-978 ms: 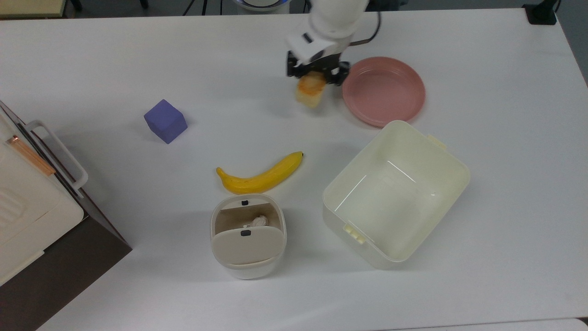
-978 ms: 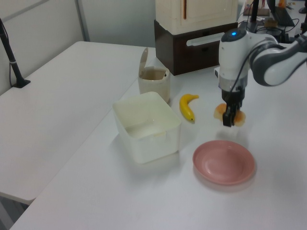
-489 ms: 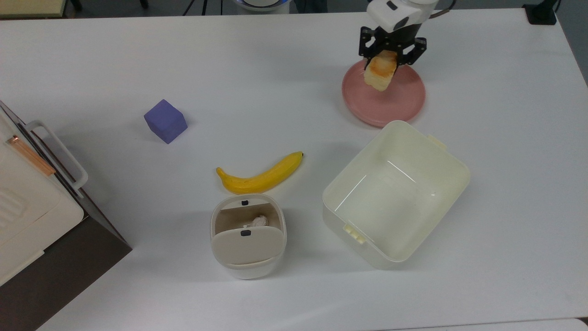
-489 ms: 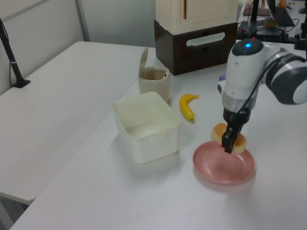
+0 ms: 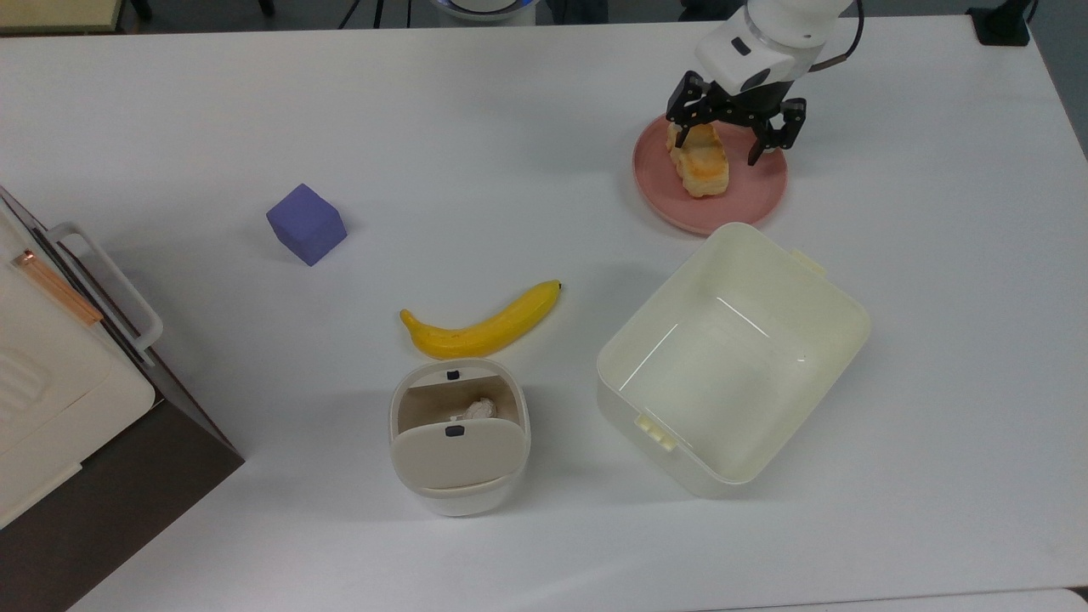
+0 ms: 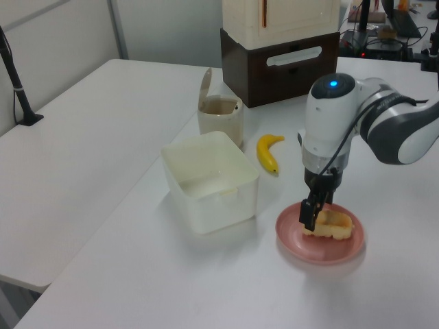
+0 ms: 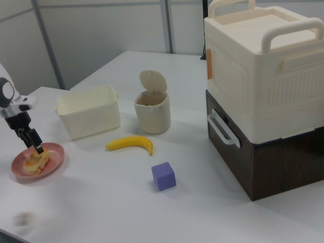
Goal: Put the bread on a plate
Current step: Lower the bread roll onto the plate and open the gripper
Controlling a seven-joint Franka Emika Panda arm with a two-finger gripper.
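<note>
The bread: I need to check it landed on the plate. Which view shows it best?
The top view: the bread lies mostly unobstructed on the plate. In the left view a finger hides part of it; in the right view it sits far off.

Lab: white worktables (image 6: 103,123), partition panels (image 7: 101,35)

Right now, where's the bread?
The bread lies on the pink plate near the top view's upper right, just beyond the cream tub, with the open gripper straddling it.
</note>
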